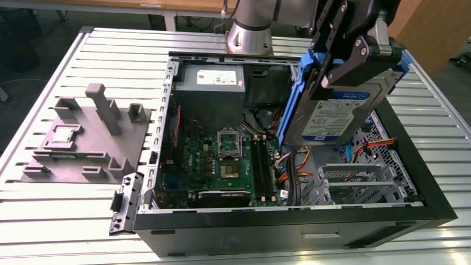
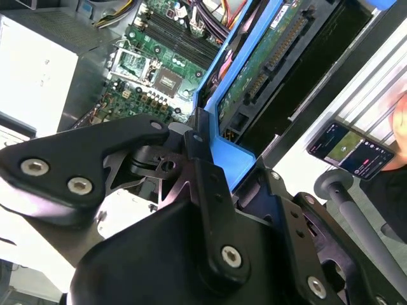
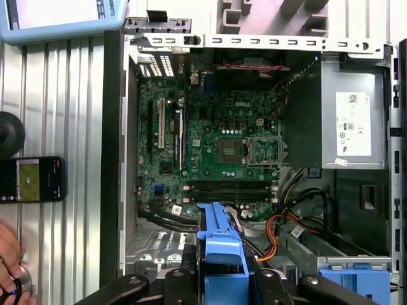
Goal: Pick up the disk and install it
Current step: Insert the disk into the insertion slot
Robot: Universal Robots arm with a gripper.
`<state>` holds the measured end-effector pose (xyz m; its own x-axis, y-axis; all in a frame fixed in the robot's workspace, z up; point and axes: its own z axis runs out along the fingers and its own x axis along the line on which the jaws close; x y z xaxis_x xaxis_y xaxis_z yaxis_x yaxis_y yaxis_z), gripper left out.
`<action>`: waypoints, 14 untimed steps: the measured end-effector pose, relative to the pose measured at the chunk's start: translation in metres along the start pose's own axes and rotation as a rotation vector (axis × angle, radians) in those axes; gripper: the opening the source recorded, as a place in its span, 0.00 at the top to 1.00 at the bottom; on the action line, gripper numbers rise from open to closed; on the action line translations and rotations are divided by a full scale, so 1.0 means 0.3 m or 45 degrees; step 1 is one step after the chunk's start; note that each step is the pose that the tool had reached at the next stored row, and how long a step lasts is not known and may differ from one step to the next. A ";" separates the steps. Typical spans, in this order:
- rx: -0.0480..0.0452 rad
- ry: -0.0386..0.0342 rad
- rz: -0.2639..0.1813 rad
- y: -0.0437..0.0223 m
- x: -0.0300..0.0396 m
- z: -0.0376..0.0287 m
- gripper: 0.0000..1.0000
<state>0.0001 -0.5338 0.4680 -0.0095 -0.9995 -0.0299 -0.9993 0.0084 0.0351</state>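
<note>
- The disk [image 1: 335, 113] is hanging upright, slightly tilted, over the open computer case [image 1: 439, 193], on the exterior view's right, above the metal drive cage [image 1: 353, 178].
- The gripper [image 1: 352, 63] is squeezing its top end, fingers closed tight on it.
- I'm guessing it's stiff, kinda heavy and shock-sensitive, so grabbing the blue rails beats touching the circuit side.
- The motherboard [image 1: 224, 160] is sitting just beside it.

Even, bright light washes the slatted metal table [image 1: 52, 232], which throws pale glare along its nearest edge in the exterior view. The open computer case [image 1: 294, 226] holds deep shadow inside, while the gripper [image 2: 210, 155] looms dark against washed-out white in the second wrist view.
</note>
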 end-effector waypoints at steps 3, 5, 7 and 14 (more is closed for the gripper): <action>0.000 -0.0001 0.000 -0.001 0.000 0.000 0.63; 0.000 -0.0002 0.000 -0.002 0.000 0.000 0.63; 0.000 -0.0001 0.000 -0.002 0.000 0.000 0.63; 0.000 0.0005 0.000 -0.003 0.001 0.002 0.63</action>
<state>0.0009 -0.5343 0.4673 -0.0094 -0.9995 -0.0296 -0.9994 0.0083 0.0351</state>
